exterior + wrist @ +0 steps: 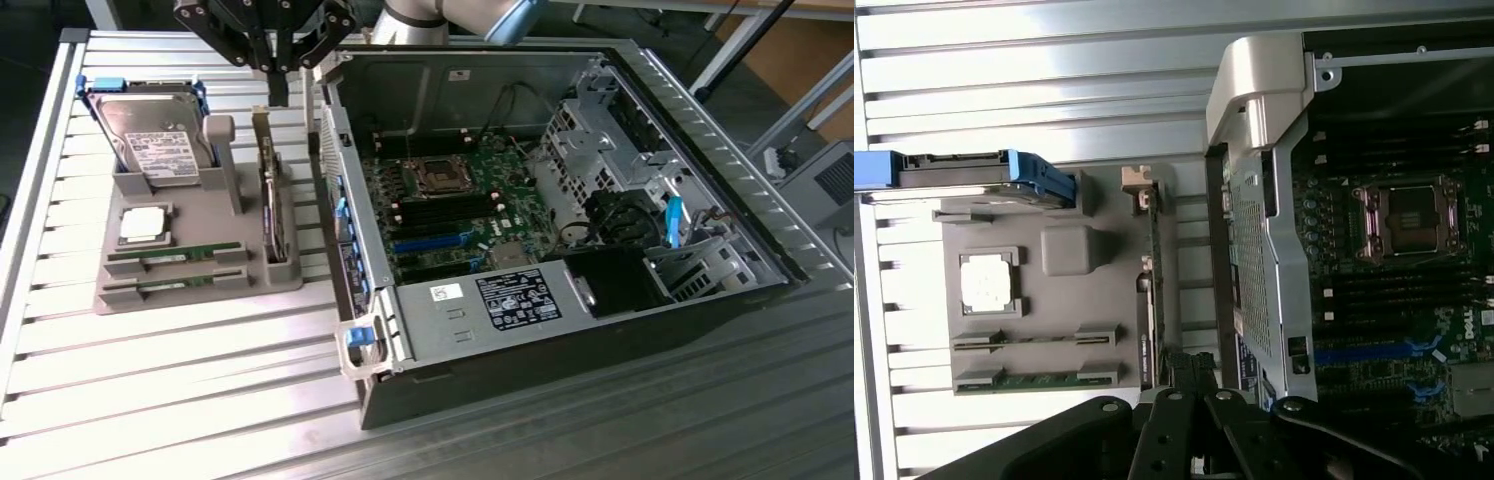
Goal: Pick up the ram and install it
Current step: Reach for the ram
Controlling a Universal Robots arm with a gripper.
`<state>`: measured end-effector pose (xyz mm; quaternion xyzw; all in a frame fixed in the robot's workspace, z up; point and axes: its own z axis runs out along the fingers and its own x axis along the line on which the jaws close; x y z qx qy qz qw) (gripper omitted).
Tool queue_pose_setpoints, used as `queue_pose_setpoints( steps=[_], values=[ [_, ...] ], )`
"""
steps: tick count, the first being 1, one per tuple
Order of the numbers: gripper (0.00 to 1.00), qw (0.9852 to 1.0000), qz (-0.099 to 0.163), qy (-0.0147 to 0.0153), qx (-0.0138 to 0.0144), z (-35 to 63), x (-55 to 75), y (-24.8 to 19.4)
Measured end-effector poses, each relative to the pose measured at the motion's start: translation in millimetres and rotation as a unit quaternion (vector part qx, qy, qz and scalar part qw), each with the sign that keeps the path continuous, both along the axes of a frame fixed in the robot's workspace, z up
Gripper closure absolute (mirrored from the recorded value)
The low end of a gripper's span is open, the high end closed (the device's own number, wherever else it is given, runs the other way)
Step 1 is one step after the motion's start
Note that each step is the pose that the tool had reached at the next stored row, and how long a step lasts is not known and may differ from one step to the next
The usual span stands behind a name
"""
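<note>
– Where's the ram sitting?
– In the grey tray [200,225] on the slatted table [160,400], to the exterior view's left of the open computer case [534,360]. The ram [171,288] lies in the slot at the tray edge nearest the exterior camera. Its twin stick [174,254] lies just beside it, parallel.
– And the gripper?
– The gripper [276,92] hangs over the tray's right edge, above the upright card [276,215]. It's close to the case's side wall and well apart from the ram. Its fingers are pressed together with nothing between them.
– What else is in that tray?
– A hard drive [150,140] in a blue frame stands at the back. A processor chip [144,224] lies flat between it and the two sticks. Inside the case the motherboard [441,210] is in plain sight, with its processor socket [438,176] near the middle
</note>
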<state>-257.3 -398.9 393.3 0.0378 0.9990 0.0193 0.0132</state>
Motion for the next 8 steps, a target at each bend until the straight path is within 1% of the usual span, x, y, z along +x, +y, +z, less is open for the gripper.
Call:
queue_pose_setpoints(
  steps=[8],
  values=[
    [0.91, 1.0, 0.0, 0.0, 0.0, 0.0, -3.5, 0.0]
  ],
)
